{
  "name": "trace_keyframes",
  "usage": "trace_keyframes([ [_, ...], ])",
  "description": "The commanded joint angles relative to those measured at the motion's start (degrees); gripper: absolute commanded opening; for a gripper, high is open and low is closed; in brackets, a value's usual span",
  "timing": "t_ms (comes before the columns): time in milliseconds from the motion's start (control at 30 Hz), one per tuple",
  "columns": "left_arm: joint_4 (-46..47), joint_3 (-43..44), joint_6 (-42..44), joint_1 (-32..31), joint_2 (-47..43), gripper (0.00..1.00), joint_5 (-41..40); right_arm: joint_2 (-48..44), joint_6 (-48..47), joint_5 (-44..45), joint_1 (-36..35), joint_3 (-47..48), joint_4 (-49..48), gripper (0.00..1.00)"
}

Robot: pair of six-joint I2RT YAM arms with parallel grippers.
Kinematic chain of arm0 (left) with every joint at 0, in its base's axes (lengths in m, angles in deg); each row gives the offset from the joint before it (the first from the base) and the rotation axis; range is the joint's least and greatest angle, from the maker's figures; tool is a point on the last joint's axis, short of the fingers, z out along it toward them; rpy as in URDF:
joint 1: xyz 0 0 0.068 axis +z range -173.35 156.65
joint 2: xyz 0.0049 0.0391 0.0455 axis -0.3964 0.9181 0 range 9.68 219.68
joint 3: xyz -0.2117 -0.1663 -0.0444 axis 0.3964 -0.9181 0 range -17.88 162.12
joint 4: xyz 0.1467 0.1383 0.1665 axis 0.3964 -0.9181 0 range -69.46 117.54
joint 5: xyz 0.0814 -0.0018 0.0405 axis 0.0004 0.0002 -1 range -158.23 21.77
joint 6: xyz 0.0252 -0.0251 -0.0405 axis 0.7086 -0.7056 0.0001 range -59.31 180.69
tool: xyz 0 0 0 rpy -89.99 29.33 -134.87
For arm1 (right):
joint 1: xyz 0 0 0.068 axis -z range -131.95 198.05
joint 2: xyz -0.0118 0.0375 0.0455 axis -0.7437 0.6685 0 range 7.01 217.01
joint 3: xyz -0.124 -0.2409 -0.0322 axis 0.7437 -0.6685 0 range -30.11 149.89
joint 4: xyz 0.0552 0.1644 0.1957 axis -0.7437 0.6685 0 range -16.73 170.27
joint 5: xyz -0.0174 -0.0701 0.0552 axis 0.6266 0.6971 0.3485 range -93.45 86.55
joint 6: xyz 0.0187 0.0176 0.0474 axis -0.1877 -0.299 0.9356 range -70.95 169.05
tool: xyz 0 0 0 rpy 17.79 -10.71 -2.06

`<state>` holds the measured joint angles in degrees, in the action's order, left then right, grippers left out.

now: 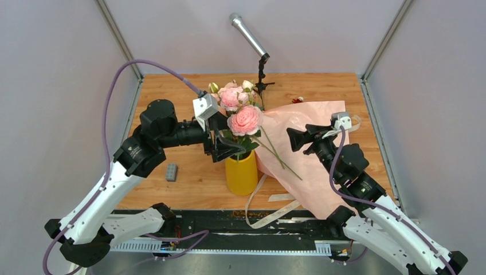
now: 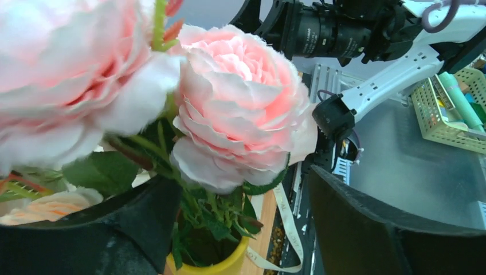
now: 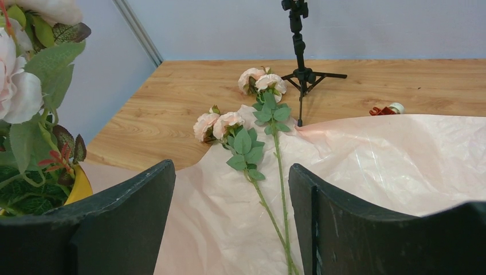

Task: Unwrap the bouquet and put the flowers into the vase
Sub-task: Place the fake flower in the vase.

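The yellow vase stands at the table's front centre with several pink roses and leaves in its mouth. My left gripper sits well above the vase's rim, by the rose blooms, with its jaws wide apart. The big rose and its stems stand between the jaws, leaning by the left finger, ungripped. The bouquet's pale pink wrapping paper lies spread flat to the right. On it lie two loose stems with small roses. My right gripper hovers open over that paper, its stems between the fingers' line of sight.
A beige ribbon trails off the front edge near the vase. A small grey block lies left of the vase. A microphone on a small tripod stands at the back, with a small red item beside the paper.
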<state>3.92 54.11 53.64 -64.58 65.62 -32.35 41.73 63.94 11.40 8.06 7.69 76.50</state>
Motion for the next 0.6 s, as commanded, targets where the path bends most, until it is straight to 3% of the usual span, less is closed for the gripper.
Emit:
trace_keyframes([
  [0,-8.22,8.27,4.15,-0.3,-1.06,0.89,-1.4,-1.61,0.89,-0.25,0.0,0.51,-0.93,0.73],
  [233,-21.98,19.88,10.84,-0.2,1.99,0.95,-5.45,-2.14,0.76,-0.6,0.0,1.09,-0.23,0.73],
  [467,-26.99,26.3,13.12,-0.17,4.73,0.96,-10.61,-2.47,0.68,-0.54,0.04,1.39,0.92,0.73],
  [567,-26.29,28.22,12.15,-0.1,5.4,0.98,-18.77,-3.0,0.36,-0.31,-0.06,1.5,1.55,0.74],
])
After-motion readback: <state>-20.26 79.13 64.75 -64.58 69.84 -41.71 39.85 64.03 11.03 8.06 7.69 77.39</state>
